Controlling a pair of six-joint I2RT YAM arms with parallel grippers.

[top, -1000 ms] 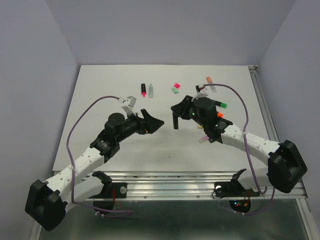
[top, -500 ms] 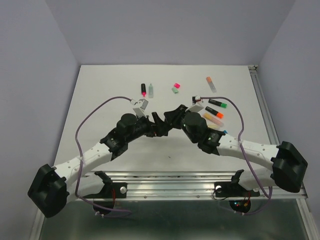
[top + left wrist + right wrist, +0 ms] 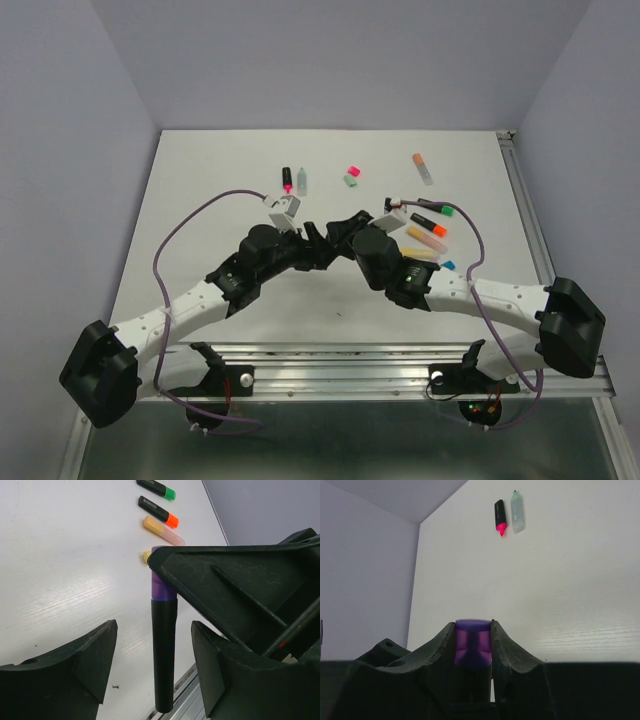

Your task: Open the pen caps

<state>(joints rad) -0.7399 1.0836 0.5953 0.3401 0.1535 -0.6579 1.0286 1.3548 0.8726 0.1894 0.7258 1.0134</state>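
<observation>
Right gripper (image 3: 473,626) clamps the purple cap (image 3: 473,647) of a black-barrelled pen (image 3: 164,655). The left gripper (image 3: 153,630) has its jaws apart around the pen, not touching. An off-centre squeeze could twist it loose.

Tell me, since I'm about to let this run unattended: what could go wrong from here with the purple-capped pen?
1. The right fingers hold the pen only by its purple cap. If the cap loosens early, the pen may drop to the table.
2. The left fingers flank the pen with gaps on both sides, so an off-centre close could knock or twist it.
</observation>
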